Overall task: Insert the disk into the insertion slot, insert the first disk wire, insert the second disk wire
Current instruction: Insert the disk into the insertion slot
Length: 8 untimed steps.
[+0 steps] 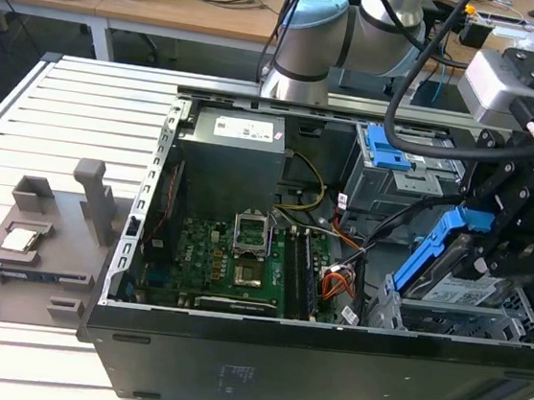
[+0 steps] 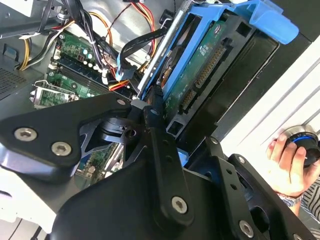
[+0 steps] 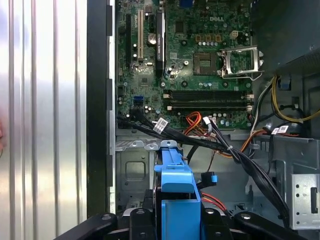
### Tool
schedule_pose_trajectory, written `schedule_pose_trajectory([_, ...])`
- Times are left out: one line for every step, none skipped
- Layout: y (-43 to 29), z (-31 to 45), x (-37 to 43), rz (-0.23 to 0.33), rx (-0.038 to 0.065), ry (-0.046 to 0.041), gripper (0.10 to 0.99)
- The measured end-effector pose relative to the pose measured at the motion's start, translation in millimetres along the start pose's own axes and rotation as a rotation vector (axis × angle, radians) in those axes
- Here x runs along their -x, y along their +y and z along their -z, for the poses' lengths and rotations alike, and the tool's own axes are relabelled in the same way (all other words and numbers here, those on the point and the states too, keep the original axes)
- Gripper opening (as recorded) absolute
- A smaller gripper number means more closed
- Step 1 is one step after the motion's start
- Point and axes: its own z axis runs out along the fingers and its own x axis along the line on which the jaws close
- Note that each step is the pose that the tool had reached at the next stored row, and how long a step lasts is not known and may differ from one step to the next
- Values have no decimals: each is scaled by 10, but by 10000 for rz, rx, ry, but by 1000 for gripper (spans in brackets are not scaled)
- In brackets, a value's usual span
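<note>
In the exterior view my gripper [image 1: 505,245] is shut on the disk [image 1: 452,284], a grey drive in a bright blue bracket. It hangs tilted, its lower end just above the silver drive cage with the insertion slot [image 1: 455,324] at the case's right front corner. The second wrist view has the disk [image 2: 210,65] edge-on beyond my black fingers [image 2: 159,145], its connector pins exposed. In the first wrist view the blue bracket [image 3: 175,187] stands between my fingers over the cage floor. Loose black cables [image 3: 220,147], one with a blue plug [image 3: 210,178], lie beside it.
The open computer case [image 1: 228,369] holds a motherboard [image 1: 241,255], a power supply [image 1: 232,153] and a taller grey cage with a blue latch [image 1: 392,161]. A grey fixture [image 1: 30,250] sits on the slatted table at the exterior view's left. A person's hand [image 2: 290,160] rests beside the case.
</note>
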Motion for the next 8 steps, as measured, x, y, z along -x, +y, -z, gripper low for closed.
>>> schedule_pose_trajectory([0, 0, 0, 0, 0, 6, 361])
schedule_pose_trajectory([0, 0, 0, 0, 0, 6, 361])
schedule_pose_trajectory([0, -1, 0, 0, -1, 4, 361])
schedule_pose_trajectory([0, -1, 0, 0, -1, 4, 361])
schedule_pose_trajectory([0, -1, 0, 0, -1, 5, 361])
schedule_pose_trajectory([0, -1, 0, 0, -1, 6, 373])
schedule_pose_trajectory([0, -1, 0, 0, 0, 8, 439])
schedule_pose_trajectory([0, -2, 0, 0, 0, 5, 439])
